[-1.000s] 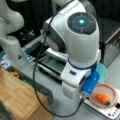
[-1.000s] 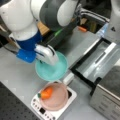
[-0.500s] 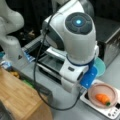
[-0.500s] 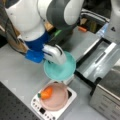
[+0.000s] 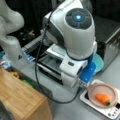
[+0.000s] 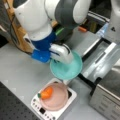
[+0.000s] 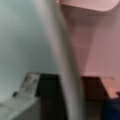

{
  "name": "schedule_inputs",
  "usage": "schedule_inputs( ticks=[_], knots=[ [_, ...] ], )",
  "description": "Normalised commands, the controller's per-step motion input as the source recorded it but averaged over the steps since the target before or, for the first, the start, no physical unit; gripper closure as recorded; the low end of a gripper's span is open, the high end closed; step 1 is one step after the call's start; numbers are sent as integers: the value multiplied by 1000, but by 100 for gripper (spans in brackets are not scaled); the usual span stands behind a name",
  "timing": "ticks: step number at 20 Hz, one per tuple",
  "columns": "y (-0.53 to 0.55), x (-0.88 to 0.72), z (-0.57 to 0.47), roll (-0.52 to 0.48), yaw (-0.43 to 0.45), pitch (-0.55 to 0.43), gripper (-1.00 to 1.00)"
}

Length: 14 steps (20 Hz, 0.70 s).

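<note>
Gripping the rim of a teal plate (image 6: 67, 67), the gripper (image 6: 58, 53) is seen well above the grey table (image 6: 17, 65), its fingers closed on the plate's edge at a front view's left side of the plate. The plate is held tilted above the table, and part of it shows as a teal crescent (image 5: 98, 62) behind the arm (image 5: 75, 32) in a front view. In the wrist view the plate's pale teal surface (image 7: 22, 37) fills the left half, with its rim running down the middle and one dark finger (image 7: 47, 86) pressed against it.

Just below the plate in a front view, a pink pan (image 6: 56, 97) is set on a white induction cooker, and an orange carrot (image 6: 46, 93) with a green end is lying in the pan. The pan (image 5: 103, 93) and carrot (image 5: 102, 98) are also shown at a front view's bottom right. A wooden box (image 5: 20, 100) is placed at the bottom left there, and a metal appliance (image 6: 105, 75) stands to the plate's right in a front view.
</note>
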Motion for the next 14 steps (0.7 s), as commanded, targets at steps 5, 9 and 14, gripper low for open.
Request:
schedule_inputs(
  ticks=[5, 9, 14],
  knots=[
    [141, -514, -85, 48, -156, -297, 100],
    [107, -503, -126, 61, -165, -324, 100],
    [95, -494, -147, 82, -160, -319, 100]
  ],
)
